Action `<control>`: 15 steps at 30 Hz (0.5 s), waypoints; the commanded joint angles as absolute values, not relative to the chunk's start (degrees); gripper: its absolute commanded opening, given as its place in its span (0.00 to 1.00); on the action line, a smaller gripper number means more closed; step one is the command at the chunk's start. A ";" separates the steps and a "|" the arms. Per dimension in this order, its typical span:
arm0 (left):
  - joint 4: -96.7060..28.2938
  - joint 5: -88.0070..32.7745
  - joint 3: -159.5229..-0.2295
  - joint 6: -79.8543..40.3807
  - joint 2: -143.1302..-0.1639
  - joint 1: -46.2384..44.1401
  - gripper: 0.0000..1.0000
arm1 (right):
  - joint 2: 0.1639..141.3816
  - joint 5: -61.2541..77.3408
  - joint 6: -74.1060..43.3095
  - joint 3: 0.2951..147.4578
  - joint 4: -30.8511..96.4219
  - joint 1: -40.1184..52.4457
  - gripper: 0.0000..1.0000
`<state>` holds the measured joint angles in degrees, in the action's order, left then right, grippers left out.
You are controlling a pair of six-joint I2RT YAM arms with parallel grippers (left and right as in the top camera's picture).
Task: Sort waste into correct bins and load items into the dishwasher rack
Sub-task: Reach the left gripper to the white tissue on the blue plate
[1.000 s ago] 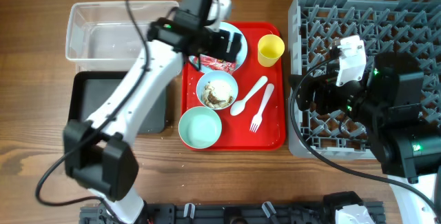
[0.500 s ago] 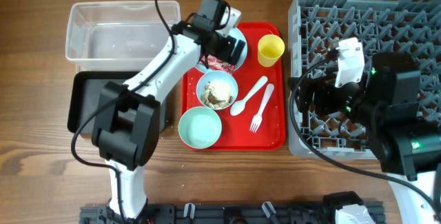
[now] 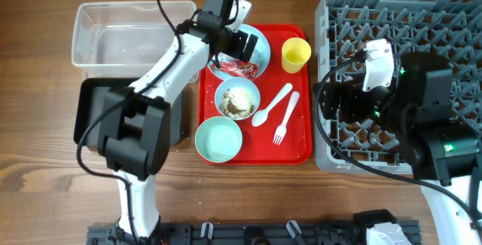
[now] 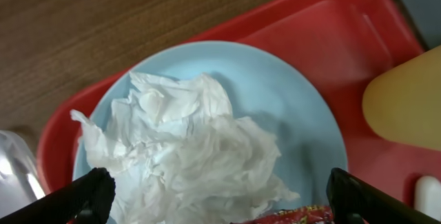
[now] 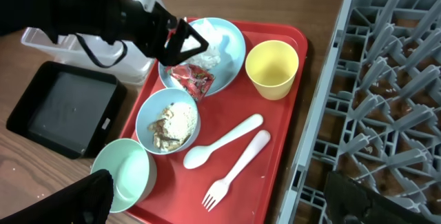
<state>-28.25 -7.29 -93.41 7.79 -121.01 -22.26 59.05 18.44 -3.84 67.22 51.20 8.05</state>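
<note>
A crumpled white napkin (image 4: 186, 148) lies on the pale blue plate (image 4: 303, 114) with the red wrapper (image 3: 241, 68) at its near edge. My left gripper (image 4: 220, 193) hangs open just above the napkin, fingertips on either side. A bowl with food scraps (image 3: 237, 99), an empty mint bowl (image 3: 218, 139), the yellow cup (image 3: 296, 53), the white spoon (image 3: 271, 105) and fork (image 3: 285, 118) sit on the red tray (image 3: 301, 143). My right gripper (image 5: 220, 203) is open and empty above the grey rack's left part, by the red tray.
The clear tub (image 3: 128, 34) stands at the back left, with the black tray (image 3: 94, 113) in front of it, both left of the red tray. The left arm reaches over the black tray and the clear tub's corner.
My left arm has swung and its gripper has shifted slightly left and back over the plate, uncovering the red wrapper. The right arm has barely moved.
</note>
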 commanded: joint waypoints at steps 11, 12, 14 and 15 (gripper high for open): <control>-31.11 -6.35 -94.35 10.31 -127.17 -22.41 1.00 | 59.48 19.33 -4.60 68.14 51.09 8.27 1.00; -31.14 -6.33 -94.35 10.31 -127.37 -22.57 1.00 | 59.48 19.33 -4.60 68.14 51.09 8.27 1.00; -31.09 -6.33 -94.35 10.31 -127.83 -22.79 1.00 | 59.48 19.33 -4.60 68.14 51.09 8.27 1.00; -31.05 -6.33 -94.35 10.31 -127.96 -22.90 1.00 | 59.48 19.33 -4.60 68.14 51.09 8.27 1.00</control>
<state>-31.07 -6.85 -93.41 9.19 -126.21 -22.39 59.09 18.46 -3.84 67.22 51.20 8.05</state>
